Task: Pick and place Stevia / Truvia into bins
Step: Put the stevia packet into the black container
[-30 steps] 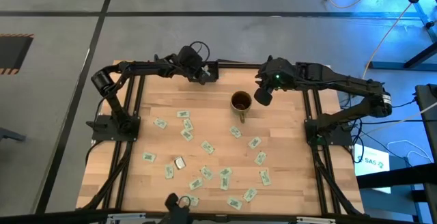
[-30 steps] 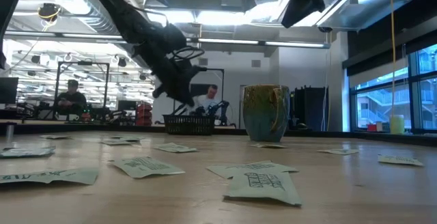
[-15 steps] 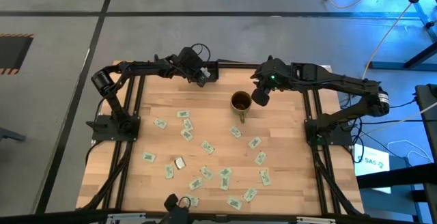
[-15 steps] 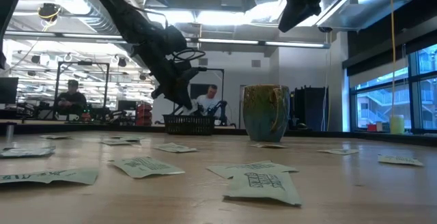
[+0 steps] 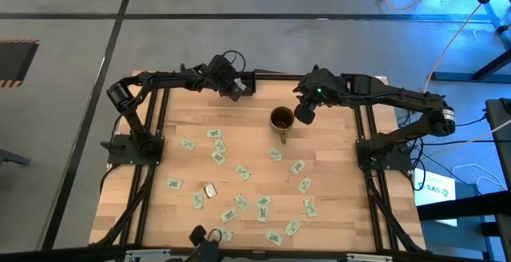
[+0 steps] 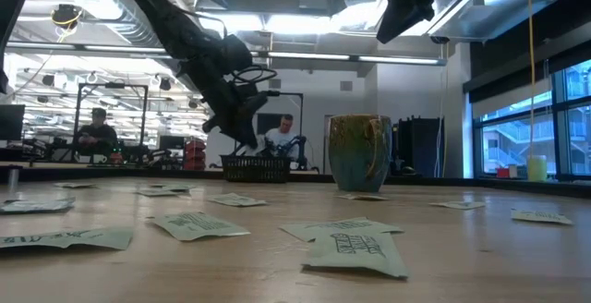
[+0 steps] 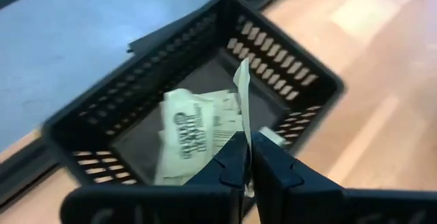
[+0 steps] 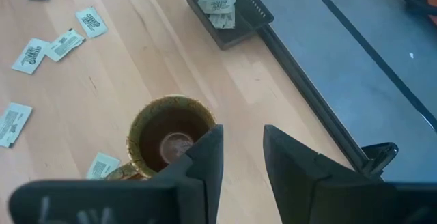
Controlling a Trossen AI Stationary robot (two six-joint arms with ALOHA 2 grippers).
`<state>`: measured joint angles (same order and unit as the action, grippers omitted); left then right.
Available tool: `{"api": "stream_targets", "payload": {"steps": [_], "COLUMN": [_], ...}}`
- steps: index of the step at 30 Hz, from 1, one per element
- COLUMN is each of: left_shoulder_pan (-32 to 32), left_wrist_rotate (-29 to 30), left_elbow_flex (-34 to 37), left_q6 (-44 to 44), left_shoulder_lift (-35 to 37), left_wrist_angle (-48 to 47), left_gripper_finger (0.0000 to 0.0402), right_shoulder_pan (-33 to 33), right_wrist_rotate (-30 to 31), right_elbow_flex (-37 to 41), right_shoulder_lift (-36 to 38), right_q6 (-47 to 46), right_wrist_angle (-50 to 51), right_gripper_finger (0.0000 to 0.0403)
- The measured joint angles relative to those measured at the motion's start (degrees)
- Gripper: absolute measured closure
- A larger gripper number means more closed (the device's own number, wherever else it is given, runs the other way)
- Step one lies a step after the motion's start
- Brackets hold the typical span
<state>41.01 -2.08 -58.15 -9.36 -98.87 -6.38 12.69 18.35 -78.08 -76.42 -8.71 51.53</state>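
Observation:
Many white-and-green Stevia sachets (image 5: 239,172) lie flat on the wooden table's middle and near part. At the far edge stands the black slotted basket (image 5: 243,87), also (image 7: 287,74), with sachets (image 7: 194,132) lying inside. My left gripper (image 7: 247,145) hangs over it, shut on one sachet. The brown-gold mug (image 5: 281,120) stands upright right of the basket. My right gripper (image 8: 242,142) hovers open above the mug's right side, nothing between its fingers. My left gripper pinches one sachet (image 7: 242,94) between its two fingers. The sachet stands on edge and sticks out beyond the fingertips, over the basket's inside. The fingers slant downward toward the far edge. Whether the sachet's far end touches the sachets in the basket, I cannot tell.
A small round patch shows at the bottom of the mug (image 8: 167,135). A small pale sachet lies among the others at the near left. The black table frame (image 5: 271,74) runs along the far edge. People sit in the room behind.

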Motion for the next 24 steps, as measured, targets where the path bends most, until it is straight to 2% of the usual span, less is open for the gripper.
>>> {"api": "stream_targets", "payload": {"steps": [24], "left_shoulder_pan": [0.8], "left_wrist_rotate": [2.4], "left_elbow_flex": [0.0], "left_q6": [0.3], "left_shoulder_lift": [-1.0], "left_wrist_angle": [-3.0], "left_gripper_finger": [0.0384], "right_shoulder_pan": [0.0], "right_wrist_rotate": [0.0], "right_elbow_flex": [0.0], "right_shoulder_lift": [0.0], "right_q6": [-0.2], "right_wrist_angle": [0.0], "right_gripper_finger": [0.0295]}}
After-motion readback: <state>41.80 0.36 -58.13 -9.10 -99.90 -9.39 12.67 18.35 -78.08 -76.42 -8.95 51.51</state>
